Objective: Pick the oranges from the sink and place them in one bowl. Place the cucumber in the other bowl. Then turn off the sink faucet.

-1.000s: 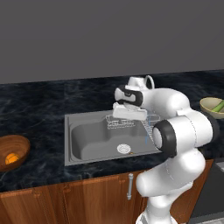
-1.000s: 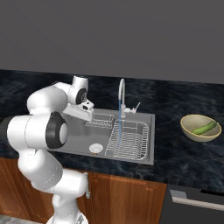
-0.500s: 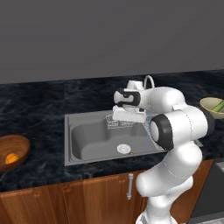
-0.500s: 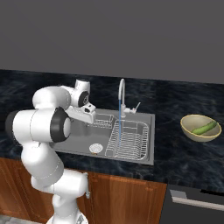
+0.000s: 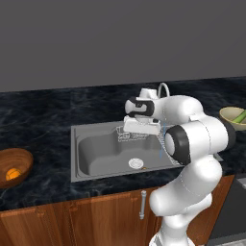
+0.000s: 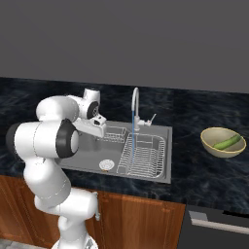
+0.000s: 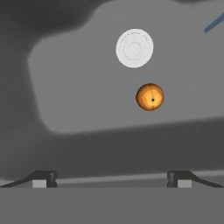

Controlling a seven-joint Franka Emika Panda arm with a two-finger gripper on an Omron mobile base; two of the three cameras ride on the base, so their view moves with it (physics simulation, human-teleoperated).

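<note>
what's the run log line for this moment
gripper: open, above sink | orange: in basin | cucumber: in olive bowl | faucet: running

- A dark marbled counter [image 5: 43, 120] carried everything.
- The grey sink [image 6: 160, 160] sat sunk into it.
- A brown wooden bowl [image 5: 14, 161] rested at one end.
- An olive-yellow bowl [image 6: 214, 146] stood at the other.

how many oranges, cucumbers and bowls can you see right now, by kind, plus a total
oranges: 2, one in the sink basin, one in the wooden bowl
cucumbers: 1, in the olive-yellow bowl
bowls: 2, wooden bowl and olive-yellow bowl
total: 5
</note>
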